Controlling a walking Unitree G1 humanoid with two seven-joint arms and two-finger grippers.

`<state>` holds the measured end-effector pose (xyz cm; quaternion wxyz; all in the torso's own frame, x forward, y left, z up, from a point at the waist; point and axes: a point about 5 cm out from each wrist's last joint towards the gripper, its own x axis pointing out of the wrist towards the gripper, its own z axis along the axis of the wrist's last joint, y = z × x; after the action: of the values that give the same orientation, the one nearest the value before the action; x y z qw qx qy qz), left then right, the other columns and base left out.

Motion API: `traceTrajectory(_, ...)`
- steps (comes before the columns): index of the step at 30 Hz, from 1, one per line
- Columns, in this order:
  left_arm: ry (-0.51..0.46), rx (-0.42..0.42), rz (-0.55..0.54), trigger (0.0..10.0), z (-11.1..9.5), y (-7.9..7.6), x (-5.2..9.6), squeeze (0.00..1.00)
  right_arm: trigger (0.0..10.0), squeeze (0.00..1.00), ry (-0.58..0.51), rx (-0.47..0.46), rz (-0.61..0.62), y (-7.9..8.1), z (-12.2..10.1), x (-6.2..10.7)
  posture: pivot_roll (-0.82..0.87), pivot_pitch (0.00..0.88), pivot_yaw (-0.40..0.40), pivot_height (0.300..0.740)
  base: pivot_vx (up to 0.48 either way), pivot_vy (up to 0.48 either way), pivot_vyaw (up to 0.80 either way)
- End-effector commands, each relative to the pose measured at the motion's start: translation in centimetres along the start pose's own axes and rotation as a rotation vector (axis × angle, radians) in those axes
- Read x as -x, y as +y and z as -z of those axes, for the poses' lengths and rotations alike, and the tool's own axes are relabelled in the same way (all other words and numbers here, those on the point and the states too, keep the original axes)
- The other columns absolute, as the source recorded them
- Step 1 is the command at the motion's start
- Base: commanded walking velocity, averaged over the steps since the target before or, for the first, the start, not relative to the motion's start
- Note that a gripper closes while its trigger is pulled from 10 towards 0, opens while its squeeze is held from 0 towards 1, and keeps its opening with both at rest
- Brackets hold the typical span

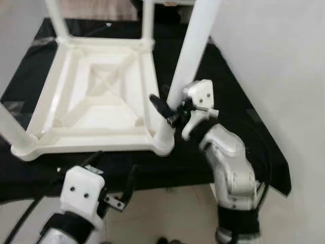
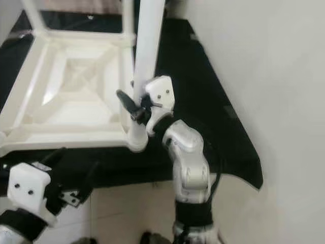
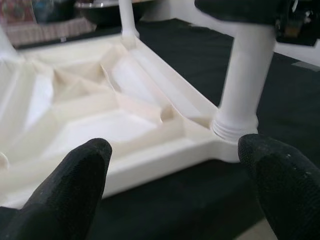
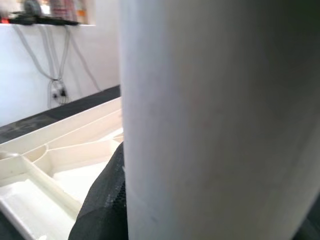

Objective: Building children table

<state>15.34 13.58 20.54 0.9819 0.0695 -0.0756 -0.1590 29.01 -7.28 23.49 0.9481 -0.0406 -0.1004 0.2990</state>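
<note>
We see a white plastic children's table top [image 1: 96,96] lying upside down on a black cloth [image 1: 223,86], its ribbed underside facing up. White legs stand upright in its corner sockets: one at the far left corner [image 1: 57,19], one at the far right corner [image 1: 148,20], another at the near left corner [image 1: 12,127]. At the near right corner stands the table leg [image 1: 190,56], its foot seated in that corner socket.

The right gripper [image 1: 170,112] is closed around the lower part of this leg, just above the table top's near right corner, one black finger [image 1: 160,105] showing on the table-top side.

The left gripper [image 3: 175,200] hovers low in front of the table top's near edge, its fingers [image 3: 70,190] spread wide and holding nothing.
</note>
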Motion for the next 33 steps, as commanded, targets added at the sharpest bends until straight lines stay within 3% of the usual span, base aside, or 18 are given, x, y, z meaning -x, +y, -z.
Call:
traceTrajectory(1, 0.004, 0.011, 0.023, 10.0, 0.2, -0.1, -0.4, 0.0, 0.0, 0.0, 0.132, -0.074, -0.039, 2.6, 3.2, -2.4, 0.12, 0.201, -0.095, 0.74, 0.0, 0.0, 0.0)
traceTrajectory(3, 0.0, 0.009, 0.02, 10.0, 0.2, 0.1, -0.5, 0.0, 0.0, 0.0, 0.104, -0.067, -0.044, 2.4, 2.6, -3.1, 0.12, 0.196, -0.093, 0.74, 0.0, 0.0, 0.0)
traceTrajectory(4, -0.003, 0.006, 0.017, 10.0, 0.2, 0.2, -0.7, 0.0, 10.0, 0.0, 0.085, -0.055, -0.041, 2.3, 2.0, -3.7, 0.12, 0.195, -0.094, 0.74, 0.0, 0.0, 0.0)
traceTrajectory(9, -0.007, 0.0, 0.014, 10.0, 0.2, 0.4, -0.9, 0.0, 10.0, 0.0, 0.045, -0.052, -0.067, 2.1, 1.0, -4.2, 0.12, 0.193, -0.095, 0.74, 0.0, 0.0, 0.0)
traceTrajectory(10, -0.008, -0.001, 0.013, 10.0, 0.2, 0.5, -0.9, 0.0, 10.0, 0.94, 0.029, -0.046, -0.109, 2.4, 0.4, -4.2, 0.12, 0.193, -0.095, 0.74, 0.0, 0.0, 0.0)
traceTrajectory(11, -0.008, -0.001, 0.012, 10.0, 0.2, 0.5, -1.0, 0.0, 10.0, 1.0, 0.032, -0.043, -0.11, 2.2, 0.1, -4.1, 0.11, 0.192, -0.096, 0.74, 0.0, 0.0, 0.0)
traceTrajectory(16, -0.01, -0.001, 0.011, 10.0, 0.2, 0.5, -1.0, 0.0, 10.0, 1.0, 0.013, -0.047, -0.199, 1.5, -0.6, -4.3, 0.12, 0.194, -0.099, 0.74, 0.0, 0.0, 0.0)
traceTrajectory(20, -0.011, 0.005, 0.009, 10.0, 0.1, 0.4, -1.0, 0.0, 10.0, 1.0, -0.033, 0.019, -0.493, -0.5, -1.4, -4.0, 0.12, 0.204, -0.107, 0.74, 0.0, 0.0, 0.0)
traceTrajectory(21, -0.011, 0.005, 0.009, 10.0, 0.1, 0.4, -1.0, 0.0, 10.0, 0.14, -0.044, 0.05, -0.547, -1.3, -1.7, -3.9, 0.12, 0.208, -0.109, 0.74, 0.0, 0.0, 0.0)
traceTrajectory(22, -0.011, 0.006, 0.009, 10.0, 0.1, 0.3, -1.0, 0.0, 10.0, 0.0, -0.052, 0.065, -0.597, -1.9, -1.9, -3.9, 0.12, 0.208, -0.109, 0.74, 0.0, 0.0, 0.0)
traceTrajectory(26, -0.01, 0.009, 0.008, 10.0, 0.0, 0.3, -0.9, 0.0, 10.0, 0.0, -0.057, 0.096, -0.662, -3.1, -2.3, -4.0, 0.12, 0.213, -0.112, 0.74, 0.0, 0.0, 0.0)
traceTrajectory(29, -0.004, 0.011, 0.003, 10.0, -0.1, 0.2, -0.6, 0.0, 10.0, 0.0, -0.061, 0.084, -0.749, -4.9, -3.4, -4.8, 0.14, 0.23, -0.121, 0.74, 0.0, 0.0, 0.0)
traceTrajectory(33, 0.003, 0.011, -0.002, 10.0, -0.1, 0.1, -0.3, 0.0, 10.0, 0.0, -0.084, 0.061, -0.815, -5.6, -4.3, -5.2, 0.15, 0.238, -0.125, 0.74, 0.0, 0.0, 0.0)
